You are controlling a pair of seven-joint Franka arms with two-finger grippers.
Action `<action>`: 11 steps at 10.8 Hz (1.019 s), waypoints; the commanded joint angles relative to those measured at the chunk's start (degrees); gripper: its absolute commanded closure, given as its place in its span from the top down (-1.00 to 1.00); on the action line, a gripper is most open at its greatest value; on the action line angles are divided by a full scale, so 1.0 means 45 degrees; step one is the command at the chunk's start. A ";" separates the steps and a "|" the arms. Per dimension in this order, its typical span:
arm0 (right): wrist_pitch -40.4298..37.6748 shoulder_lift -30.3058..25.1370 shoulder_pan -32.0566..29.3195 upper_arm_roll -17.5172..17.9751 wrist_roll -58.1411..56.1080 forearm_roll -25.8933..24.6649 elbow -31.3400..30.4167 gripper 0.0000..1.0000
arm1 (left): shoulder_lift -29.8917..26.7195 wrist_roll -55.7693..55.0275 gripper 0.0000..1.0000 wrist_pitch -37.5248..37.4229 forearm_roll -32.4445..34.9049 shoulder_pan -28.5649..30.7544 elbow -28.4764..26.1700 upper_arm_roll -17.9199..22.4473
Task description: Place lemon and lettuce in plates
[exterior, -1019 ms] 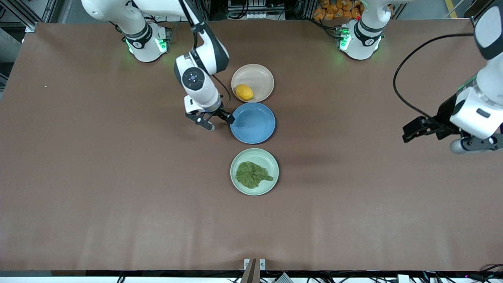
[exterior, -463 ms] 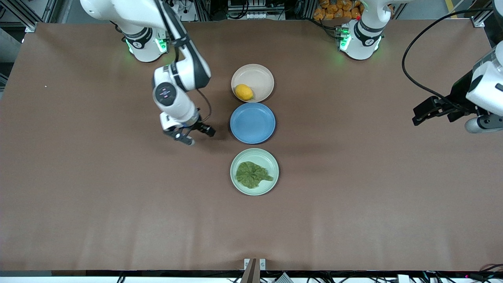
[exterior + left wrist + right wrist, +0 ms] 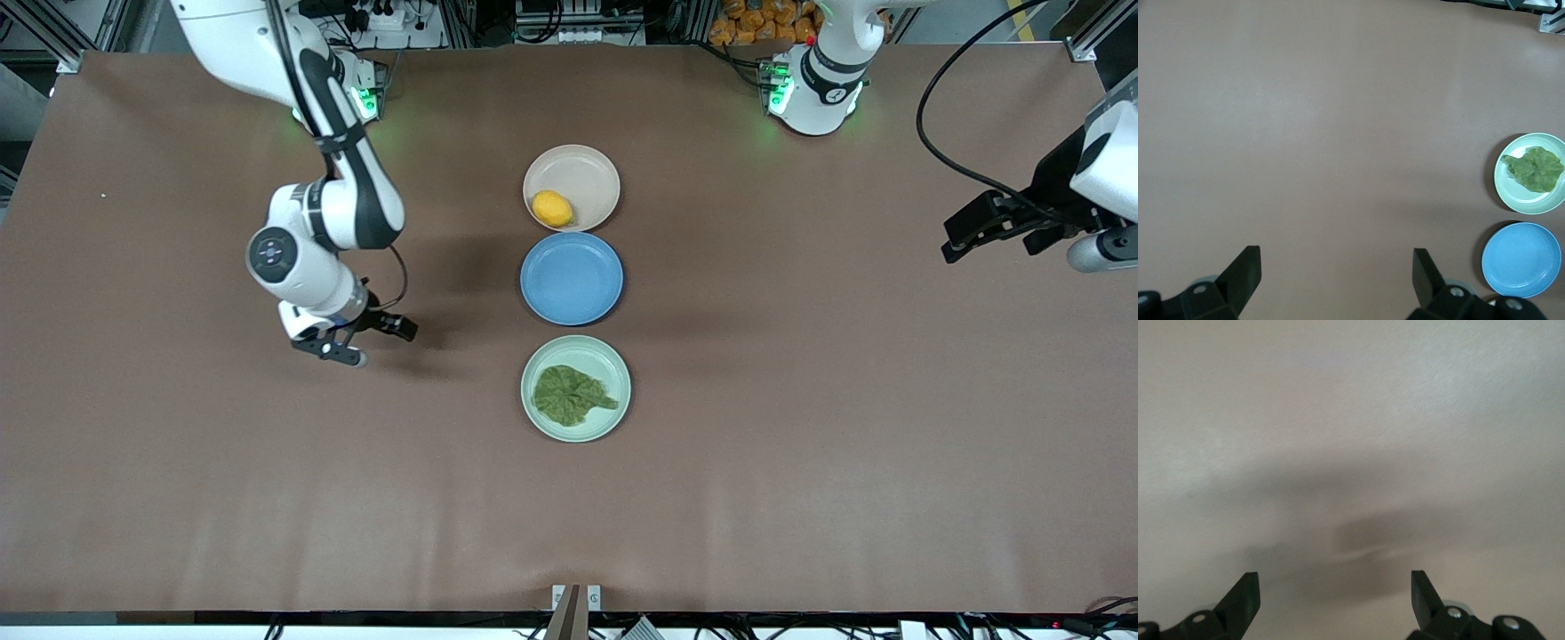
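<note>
Right hand [image 3: 364, 340] has pulled away from the glossy blue round plate [image 3: 572, 278] toward its own end of the brown desk [image 3: 800, 444]; it now hangs over bare desk, fingers spread wide, empty. Left hand [image 3: 1005, 233] has also backed off to its end of the desk, wide open, empty. Reads as both placements done, arms retreating.

Containers:
- pale beige-pink round plate [image 3: 591, 175]: small yellow oval lemon [image 3: 552, 209] inside, by the rim nearest the blue plate.
- pale mint-green round plate [image 3: 613, 404]: flat crinkled green lettuce leaf [image 3: 572, 396] inside.
- blue plate, between them: empty.
</note>
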 commanded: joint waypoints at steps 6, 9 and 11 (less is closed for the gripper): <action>-0.0123 0.0343 -0.5369 0.2230 -0.5109 -0.0740 0.0862 1.00 | -0.0782 0.1206 1.00 -0.0984 -0.0326 0.0358 -0.0389 0.0272; -0.0375 -0.0220 -0.6998 0.3192 -0.5133 -0.2715 0.0806 1.00 | -0.0958 0.1986 1.00 -0.0985 0.0881 -0.0225 -0.0370 0.0390; -0.1465 -0.1000 -0.7643 0.3523 -0.5094 -0.3321 0.0825 1.00 | -0.0939 0.2164 1.00 -0.0984 0.0924 -0.0111 -0.0311 0.0390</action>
